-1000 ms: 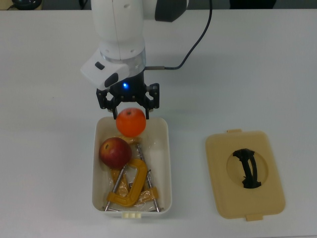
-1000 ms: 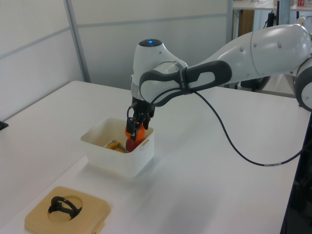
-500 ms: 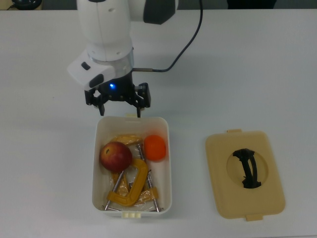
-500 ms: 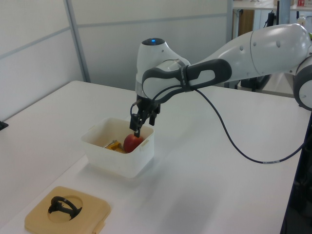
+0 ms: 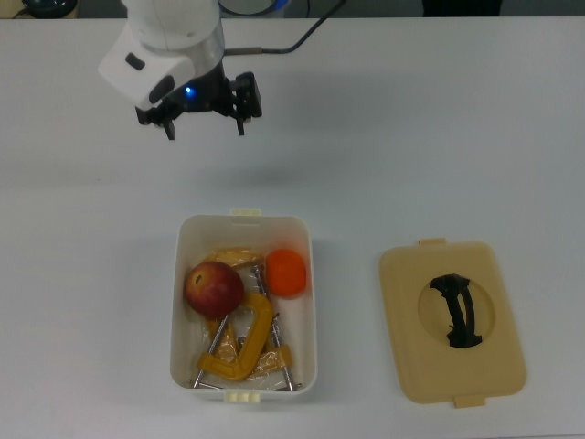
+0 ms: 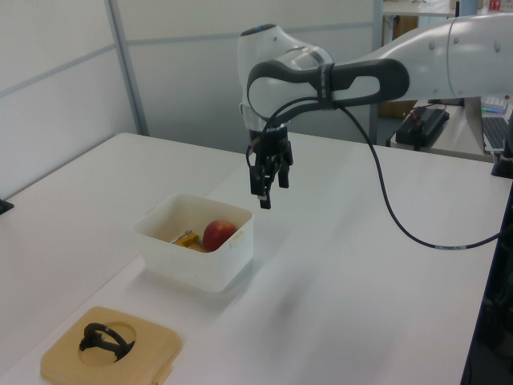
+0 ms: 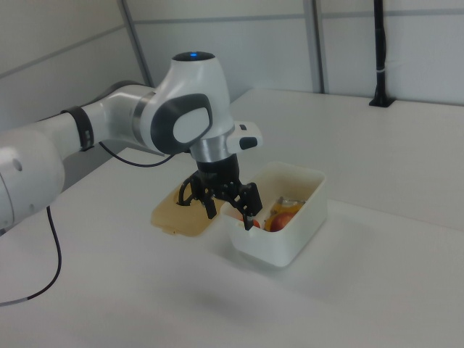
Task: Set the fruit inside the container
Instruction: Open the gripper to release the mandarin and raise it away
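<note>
In the left view the orange is hidden behind the container (image 6: 196, 257) wall — only the apple (image 6: 218, 235) shows; in the right view the gripper (image 7: 230, 214) covers part of the beige lid (image 7: 177, 215).

White container (image 5: 312, 302) holds red apple (image 5: 214, 288), bright orange (image 5: 286, 273), yellow clamps (image 5: 243, 346).

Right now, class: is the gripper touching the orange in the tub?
Apart. The top view shows the empty gripper above bare table, well clear of the orange lying in the container.

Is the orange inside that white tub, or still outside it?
Inside: the orange lies in the tub beside the apple.
</note>
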Controlling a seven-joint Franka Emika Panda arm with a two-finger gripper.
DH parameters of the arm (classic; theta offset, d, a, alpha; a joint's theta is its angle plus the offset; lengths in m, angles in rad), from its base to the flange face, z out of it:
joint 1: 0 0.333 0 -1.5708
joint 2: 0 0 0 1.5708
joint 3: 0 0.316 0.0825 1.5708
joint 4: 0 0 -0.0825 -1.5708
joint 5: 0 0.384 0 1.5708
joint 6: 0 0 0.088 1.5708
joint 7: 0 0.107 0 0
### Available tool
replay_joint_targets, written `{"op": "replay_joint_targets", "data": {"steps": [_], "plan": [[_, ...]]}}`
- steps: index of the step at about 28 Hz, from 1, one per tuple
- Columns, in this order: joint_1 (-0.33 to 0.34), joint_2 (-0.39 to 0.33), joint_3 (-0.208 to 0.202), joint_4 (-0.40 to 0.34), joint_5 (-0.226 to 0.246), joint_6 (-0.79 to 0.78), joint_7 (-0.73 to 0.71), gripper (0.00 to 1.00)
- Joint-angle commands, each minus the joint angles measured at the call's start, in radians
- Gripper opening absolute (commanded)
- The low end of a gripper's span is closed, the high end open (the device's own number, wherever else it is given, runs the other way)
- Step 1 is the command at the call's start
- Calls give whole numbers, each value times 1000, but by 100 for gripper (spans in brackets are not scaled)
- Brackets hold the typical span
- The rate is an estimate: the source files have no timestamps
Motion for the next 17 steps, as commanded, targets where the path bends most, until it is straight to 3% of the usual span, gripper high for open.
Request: {"op": "replay_joint_targets", "data": {"steps": [1, 17], "plan": [[3, -15, 2, 2, -71, -29, -18, 100], [0, -11, -11, 2, -83, -35, -10, 100]]}}
